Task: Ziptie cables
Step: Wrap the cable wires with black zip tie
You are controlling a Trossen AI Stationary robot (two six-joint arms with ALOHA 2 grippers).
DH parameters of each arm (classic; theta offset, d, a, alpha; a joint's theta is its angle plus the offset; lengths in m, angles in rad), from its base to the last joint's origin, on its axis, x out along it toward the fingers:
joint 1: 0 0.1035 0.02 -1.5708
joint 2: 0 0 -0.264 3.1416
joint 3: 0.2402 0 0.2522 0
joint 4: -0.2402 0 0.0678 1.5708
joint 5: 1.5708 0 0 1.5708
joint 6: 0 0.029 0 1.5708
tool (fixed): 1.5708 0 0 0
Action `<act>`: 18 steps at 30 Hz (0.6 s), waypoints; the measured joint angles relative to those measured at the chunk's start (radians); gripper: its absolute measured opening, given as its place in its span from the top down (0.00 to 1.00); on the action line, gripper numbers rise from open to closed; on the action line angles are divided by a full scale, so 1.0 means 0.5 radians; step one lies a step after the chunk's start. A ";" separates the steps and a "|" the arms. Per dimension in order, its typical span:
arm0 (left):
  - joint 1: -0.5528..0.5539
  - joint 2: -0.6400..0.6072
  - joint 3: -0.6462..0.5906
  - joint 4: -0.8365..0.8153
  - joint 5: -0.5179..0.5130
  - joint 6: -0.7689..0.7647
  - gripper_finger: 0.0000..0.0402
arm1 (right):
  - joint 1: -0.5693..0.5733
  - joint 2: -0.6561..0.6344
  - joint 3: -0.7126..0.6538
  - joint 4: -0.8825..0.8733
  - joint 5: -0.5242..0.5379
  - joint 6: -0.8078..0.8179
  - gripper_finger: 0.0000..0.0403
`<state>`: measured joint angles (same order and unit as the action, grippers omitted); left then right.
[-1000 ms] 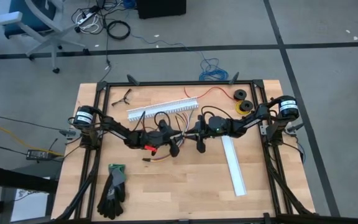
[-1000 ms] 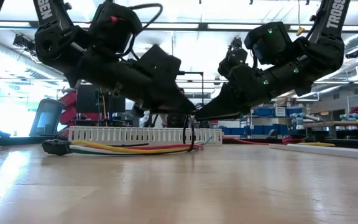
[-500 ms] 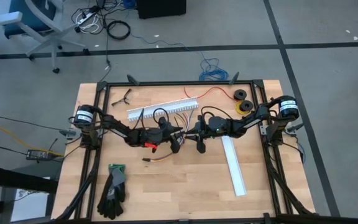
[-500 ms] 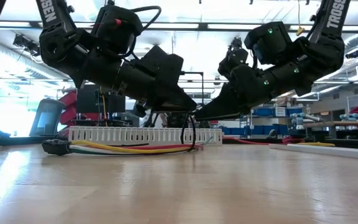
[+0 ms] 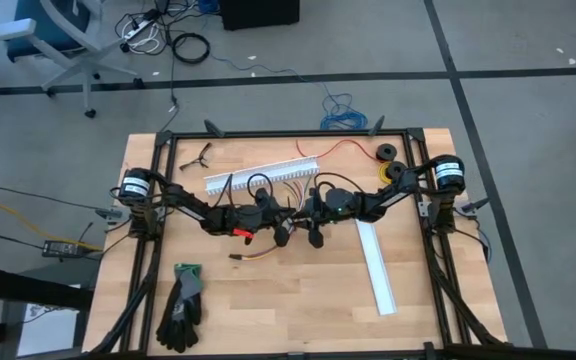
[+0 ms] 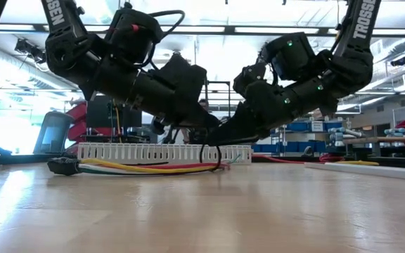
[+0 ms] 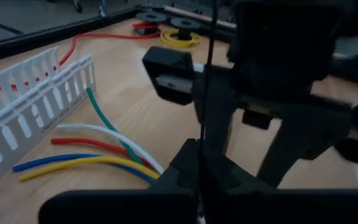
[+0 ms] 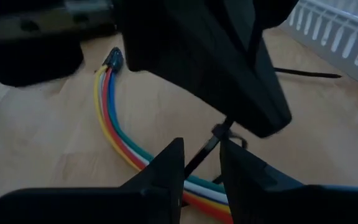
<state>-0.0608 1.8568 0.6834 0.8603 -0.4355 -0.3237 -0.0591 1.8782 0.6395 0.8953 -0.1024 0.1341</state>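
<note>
The cables (image 6: 146,168) are a bundle of yellow, red, blue, white and green wires lying flat on the table, with a dark connector (image 8: 112,59) at one end. Their loose ends (image 7: 86,155) fan out near the slotted channel. A thin black zip tie (image 6: 213,156) loops around the bundle, and its head (image 8: 221,132) stands just above the wires. My left gripper (image 5: 290,214) and right gripper (image 5: 305,213) meet tip to tip over the table's middle, just above the loop. The left is shut on the zip tie; the right is still part open around it. My left gripper pinches the zip tie's strap (image 7: 205,124) between its two fingers, coming in slanting down from the table's left. The strap rises straight out of the fingers. My right gripper has the strap just behind the head (image 8: 199,154) between its fingers (image 8: 169,165). It slants down from the table's right, and the loop hangs below it around the bundle.
A white slotted channel (image 5: 263,175) lies just beyond the grippers and a second white piece (image 5: 376,265) lies to the right. Black gloves (image 5: 182,305) sit near the left front corner. Rolls of tape and wire (image 5: 389,165) and a red wire (image 5: 343,148) lie at the far right.
My right gripper has moved a little toward the table's left, closing up against my left gripper over the bundle. My left gripper has stayed almost in place. The cables have not shifted.
</note>
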 joint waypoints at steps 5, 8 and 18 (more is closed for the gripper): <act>0.000 0.000 0.000 -0.019 -0.067 -0.004 0.99 | -0.002 -0.009 0.000 0.033 0.008 0.063 0.77; 0.001 0.000 0.000 -0.017 -0.095 -0.005 1.00 | -0.001 -0.009 -0.002 0.056 0.086 0.108 0.78; 0.001 0.001 0.000 0.002 -0.091 -0.043 1.00 | -0.045 -0.016 0.002 0.099 0.194 0.097 0.82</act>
<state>-0.0604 1.8572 0.6834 0.8615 -0.4810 -0.3451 -0.0814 1.8702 0.6403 0.9447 -0.0053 0.1824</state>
